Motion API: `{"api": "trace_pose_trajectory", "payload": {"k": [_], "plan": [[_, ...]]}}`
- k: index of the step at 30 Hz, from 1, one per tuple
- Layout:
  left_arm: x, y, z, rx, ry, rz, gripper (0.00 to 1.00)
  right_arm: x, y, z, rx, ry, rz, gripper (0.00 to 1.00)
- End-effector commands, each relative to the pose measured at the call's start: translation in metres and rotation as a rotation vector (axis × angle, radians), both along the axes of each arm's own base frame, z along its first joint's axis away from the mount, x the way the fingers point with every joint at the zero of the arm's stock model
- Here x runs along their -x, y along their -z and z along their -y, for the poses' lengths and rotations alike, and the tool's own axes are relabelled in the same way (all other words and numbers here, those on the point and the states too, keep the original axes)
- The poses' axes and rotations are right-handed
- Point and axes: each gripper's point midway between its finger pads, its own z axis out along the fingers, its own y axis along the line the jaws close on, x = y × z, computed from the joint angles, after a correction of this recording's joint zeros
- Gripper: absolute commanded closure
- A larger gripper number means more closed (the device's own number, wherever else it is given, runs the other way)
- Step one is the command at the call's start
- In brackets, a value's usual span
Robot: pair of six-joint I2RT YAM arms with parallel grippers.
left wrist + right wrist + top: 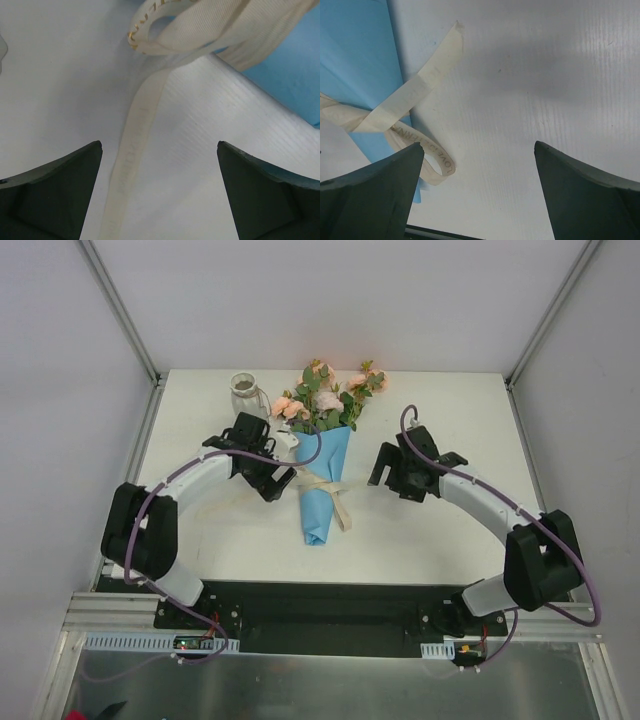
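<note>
From above, a bouquet [322, 465] lies along the middle of the matte white table [450, 530]; its pink flowers [325, 400] and green leaves point to the far edge, and its cone of smooth blue paper [320, 495] tapers toward the arms; a cream ribbon [328, 490] is tied round the cone's waist, tails trailing to both sides; a clear glass jar [245, 395] stands upright just left of the blooms; the left gripper [272, 480] sits right beside the cone's left edge at the ribbon, the right gripper [385, 472] a little apart on the other side.

In the left wrist view, the left gripper [159, 145] is spread wide with nothing between its dark, wedge-shaped fingers; a flat woven ribbon [135, 150] tail runs between them over the finely ribbed table [60, 75]; a stitched-edge loop curls above, with blue paper [290, 75] to the right.

In the right wrist view, the right gripper [479, 145] also gapes wide and holds nothing; the ribbon [427, 75] crosses itself over the blue paper [355, 50] at left, one curled tail showing printed letters; bare table [545, 75] lies under the fingers.
</note>
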Motion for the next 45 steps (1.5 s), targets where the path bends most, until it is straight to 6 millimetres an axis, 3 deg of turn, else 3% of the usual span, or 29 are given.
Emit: {"api": "trace_pose_trajectory", "payload": {"k": [1, 8, 18, 21, 23, 25, 26, 27, 32, 36, 41, 45], "plan": [[-0.028, -0.007, 0.021, 0.015, 0.054, 0.069, 0.01, -0.001, -0.019, -0.003, -0.047, 0.017, 0.07, 0.04], [-0.03, 0.015, 0.044, 0.057, 0.139, 0.018, 0.05, -0.004, -0.024, -0.004, -0.056, 0.017, 0.09, 0.07], [-0.04, 0.031, 0.054, 0.072, 0.191, 0.015, 0.26, -0.006, -0.027, -0.01, -0.097, 0.023, 0.107, 0.12], [-0.044, 0.033, 0.055, 0.068, 0.197, 0.018, 0.42, -0.01, -0.025, -0.014, -0.118, 0.037, 0.101, 0.13], [-0.043, 0.035, 0.055, 0.068, 0.194, 0.014, 0.57, -0.009, -0.023, -0.023, -0.157, 0.02, 0.086, 0.14], [-0.044, 0.032, 0.053, 0.064, 0.187, 0.03, 0.75, -0.012, -0.023, -0.032, -0.187, 0.005, 0.093, 0.15], [-0.043, 0.033, 0.052, 0.062, 0.184, 0.032, 0.93, -0.011, -0.023, -0.039, -0.19, -0.013, 0.097, 0.15], [-0.043, 0.031, 0.051, 0.06, 0.176, 0.035, 0.99, -0.011, -0.015, -0.043, -0.182, -0.023, 0.08, 0.16], [-0.045, 0.018, 0.047, 0.055, 0.154, 0.072, 1.0, -0.006, -0.003, -0.068, -0.245, -0.043, 0.021, 0.2], [-0.043, 0.009, 0.047, 0.067, 0.142, 0.09, 1.0, -0.009, 0.0, -0.09, -0.394, -0.01, -0.003, 0.2], [-0.035, 0.005, 0.043, 0.069, 0.144, 0.094, 1.0, -0.018, 0.002, -0.099, -0.5, 0.09, -0.009, 0.2], [-0.03, 0.006, 0.039, 0.064, 0.145, 0.095, 1.0, -0.023, 0.016, -0.108, -0.563, 0.166, -0.068, 0.22]]}}
